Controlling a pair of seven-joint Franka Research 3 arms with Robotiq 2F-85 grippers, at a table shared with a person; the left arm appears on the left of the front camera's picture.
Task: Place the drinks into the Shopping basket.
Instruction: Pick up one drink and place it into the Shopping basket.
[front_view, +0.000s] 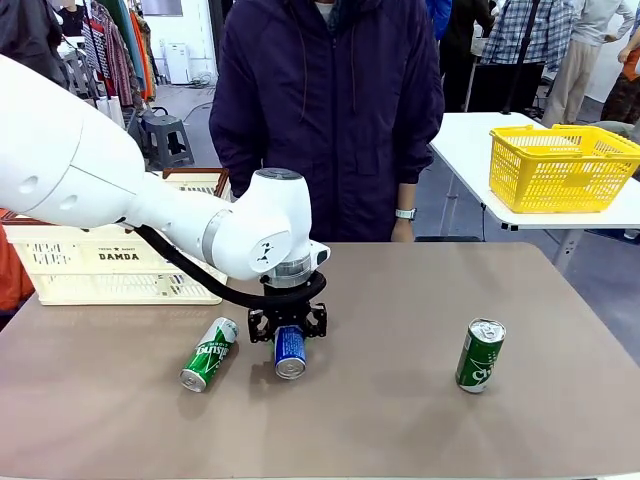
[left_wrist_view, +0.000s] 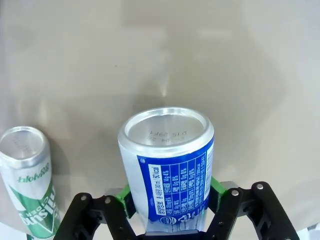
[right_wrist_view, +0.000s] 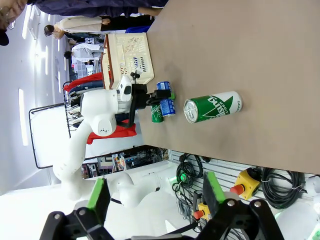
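front view: the left gripper (front_view: 288, 335) is down at the table (front_view: 420, 300), near its middle, with its jaws clamped across the blue can (front_view: 290, 355). this can lies on its side with a silver end towards the robot. whether it is clear of the surface cannot be told. the lying green can (front_view: 209, 354) is just beside it on the robot's left, apart from the gripper. the upright green can (front_view: 480, 355) stands well apart on the right. the shopping basket (front_view: 110, 262) sits at the far left of the table, behind the left arm, with no can seen in it. a person (front_view: 330, 100) stands at the far side.

left wrist view: both green pads (left_wrist_view: 124, 196) bear on opposite sides of the blue can, which sits squarely between them. the lying green can shows at the lower left, not touching.

right wrist view: the right gripper (right_wrist_view: 155, 197) is held well back from the table, its jaws apart with nothing between them. the upright green can lies ahead of it.

finding: the step in hand is the pick of the first drink, and the grasp looks made. none of the three cans is yet placed.

next move, as judged: a straight lift that avoids the neighbouring green can, then a carry left and back over the basket rim, and release only once the can is inside.
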